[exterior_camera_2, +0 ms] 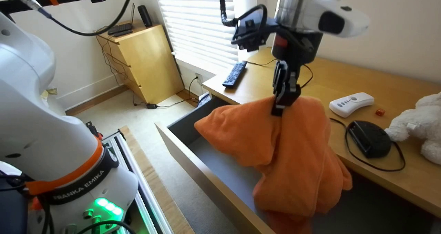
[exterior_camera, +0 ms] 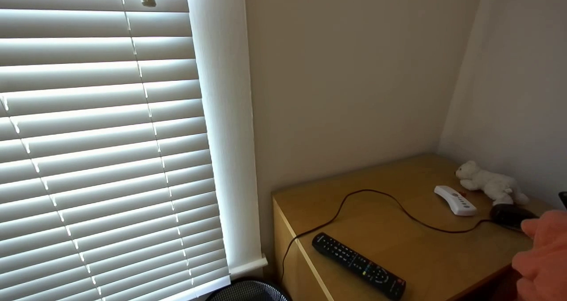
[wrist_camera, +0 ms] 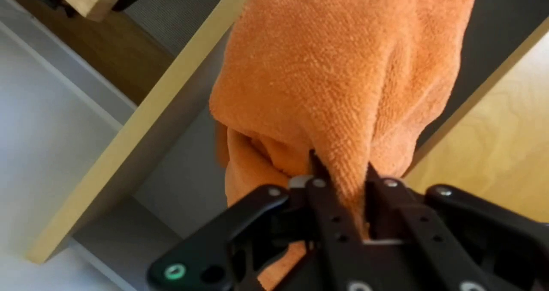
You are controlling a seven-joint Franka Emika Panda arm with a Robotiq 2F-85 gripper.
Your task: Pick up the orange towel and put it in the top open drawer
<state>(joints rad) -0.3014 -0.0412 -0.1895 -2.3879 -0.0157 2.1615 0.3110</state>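
While the black two-fingered gripper (wrist_camera: 343, 173) points down above the pulled-out pale wooden drawer (exterior_camera_2: 206, 180), its jaws stand narrow, closed on a gathered fold of the soft orange terry towel (exterior_camera_2: 296, 179), and the wrist view shows the cloth running between both fingers. From that pinch the towel hangs in loose lobes over the drawer's grey inside, one pointed corner sticking out sideways; how deep the lowest folds reach, and whether they touch the bottom, I cannot tell. The drawer belongs to a light wooden dresser (exterior_camera_2: 392, 96), on top of which a long black remote control with many buttons (exterior_camera_2: 235, 74) lies near the end by the white slatted blinds (exterior_camera: 102, 146). Farther along lie a white curved game controller (exterior_camera_2: 352, 104), a small red cube (exterior_camera_2: 380, 112) just beside it, a squat black plastic device (exterior_camera_2: 370, 139) whose thin dark cable (exterior_camera: 367, 190) winds across the wood and down over the end, and a white plush bear (exterior_camera: 491, 183). A black mesh basket (exterior_camera: 248, 290) shows just beside the dresser in an exterior view, and a white robot arm (exterior_camera_2: 48, 123) with an orange band and green lights stands across from the drawer's front, while behind, a second light wooden chest (exterior_camera_2: 151, 61) bears a dark laptop (exterior_camera_2: 119, 28) and an upright black cylinder (exterior_camera_2: 144, 16)
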